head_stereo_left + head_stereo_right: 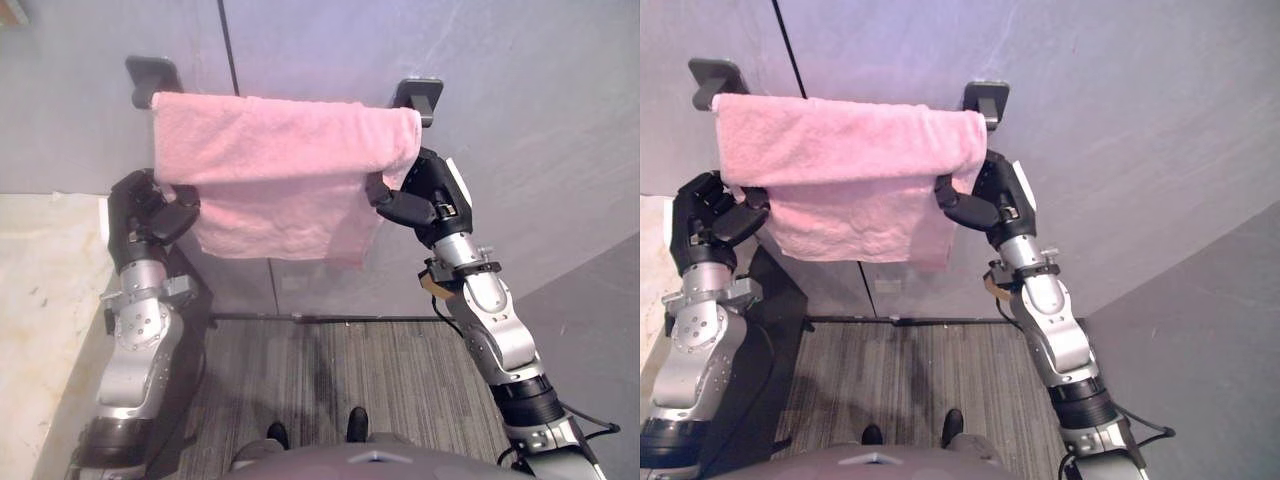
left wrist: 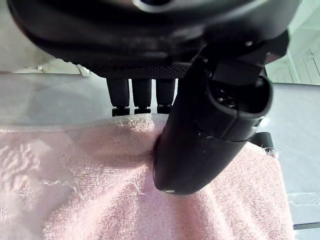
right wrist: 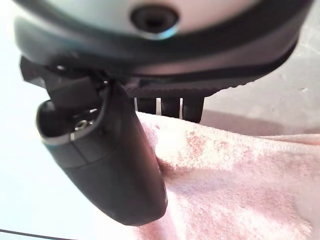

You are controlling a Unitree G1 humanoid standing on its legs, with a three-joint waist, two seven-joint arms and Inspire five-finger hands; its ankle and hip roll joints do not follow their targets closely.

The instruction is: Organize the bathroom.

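Note:
A pink towel hangs folded over a wall rail between two dark brackets. My left hand is at the towel's left lower edge, thumb pressed on the cloth and fingers behind it, pinching it. My right hand holds the towel's right edge below the right bracket, thumb on the front of the cloth and fingers behind. The towel's right end hangs lower in a narrow flap.
A grey wall rises behind the rail. A pale stone counter lies at the left. Grey striped floor stretches below, with a darker grey panel at the right.

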